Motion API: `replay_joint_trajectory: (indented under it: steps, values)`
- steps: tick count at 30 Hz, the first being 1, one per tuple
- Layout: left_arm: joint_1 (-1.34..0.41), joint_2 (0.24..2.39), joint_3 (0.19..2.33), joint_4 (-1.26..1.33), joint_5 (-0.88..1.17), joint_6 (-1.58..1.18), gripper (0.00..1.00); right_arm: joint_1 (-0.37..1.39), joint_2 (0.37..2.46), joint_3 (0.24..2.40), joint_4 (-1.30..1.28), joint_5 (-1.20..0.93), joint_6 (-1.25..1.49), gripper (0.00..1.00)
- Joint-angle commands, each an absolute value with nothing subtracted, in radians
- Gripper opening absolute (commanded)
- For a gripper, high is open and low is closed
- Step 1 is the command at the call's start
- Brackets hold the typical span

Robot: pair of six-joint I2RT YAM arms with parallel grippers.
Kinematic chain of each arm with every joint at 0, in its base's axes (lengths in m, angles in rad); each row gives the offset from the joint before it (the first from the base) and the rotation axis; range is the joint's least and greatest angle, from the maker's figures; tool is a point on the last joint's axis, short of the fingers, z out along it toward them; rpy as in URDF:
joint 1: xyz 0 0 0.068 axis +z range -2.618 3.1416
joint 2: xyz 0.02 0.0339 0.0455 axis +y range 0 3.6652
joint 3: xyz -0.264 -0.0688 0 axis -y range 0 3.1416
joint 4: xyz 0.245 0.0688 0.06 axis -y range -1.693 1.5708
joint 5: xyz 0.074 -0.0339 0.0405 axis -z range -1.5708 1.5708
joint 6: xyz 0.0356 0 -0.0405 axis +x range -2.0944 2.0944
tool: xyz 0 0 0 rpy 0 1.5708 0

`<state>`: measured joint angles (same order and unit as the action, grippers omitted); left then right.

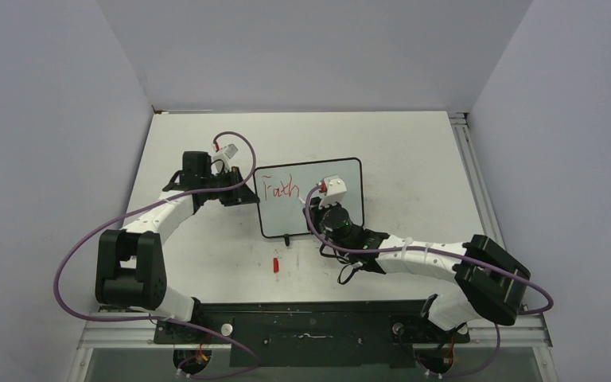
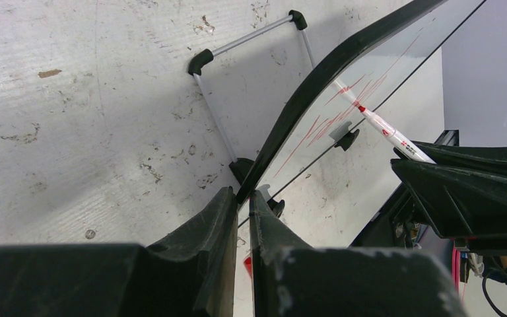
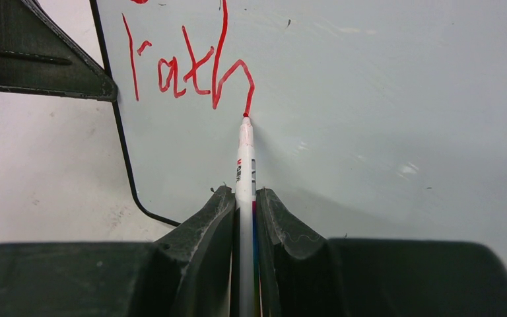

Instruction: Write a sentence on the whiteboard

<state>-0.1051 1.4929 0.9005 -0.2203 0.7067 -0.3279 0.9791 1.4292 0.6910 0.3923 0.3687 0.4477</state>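
One word done, rest of line unwritten.

Top view: whiteboard point(image 1: 318, 171) mid-desk point(image 1: 414, 159); sentence point(image 1: 280, 189) so far reads roughly "Faith"; small red piece point(image 1: 276, 263), probably marker cap, loose near board's foot.

Left wrist view: left hand point(image 2: 241, 214) pinching board's black frame edge; wire stand point(image 2: 251, 33) behind tilted board shows only here.

Right wrist view: right hand point(image 3: 244, 198) pinching marker point(image 3: 245, 152), tip touching end of "h"; stroke detail clear only here.

whiteboard point(image 1: 286, 215) standing centrally, red cap point(image 1: 275, 264) near it
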Motion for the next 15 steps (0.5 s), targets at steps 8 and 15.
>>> replay_joint_trajectory:
  steps: [8, 15]
  values:
    - [-0.113, 1.473, 0.937, -0.214, 0.733, -0.327, 0.08, 1.000, 1.319, 0.716, 0.368, 0.388, 0.396, 0.05]
    - [-0.114, 1.475, 0.939, -0.216, 0.731, -0.325, 0.08, 0.999, 1.256, 0.729, 0.327, 0.447, 0.363, 0.05]
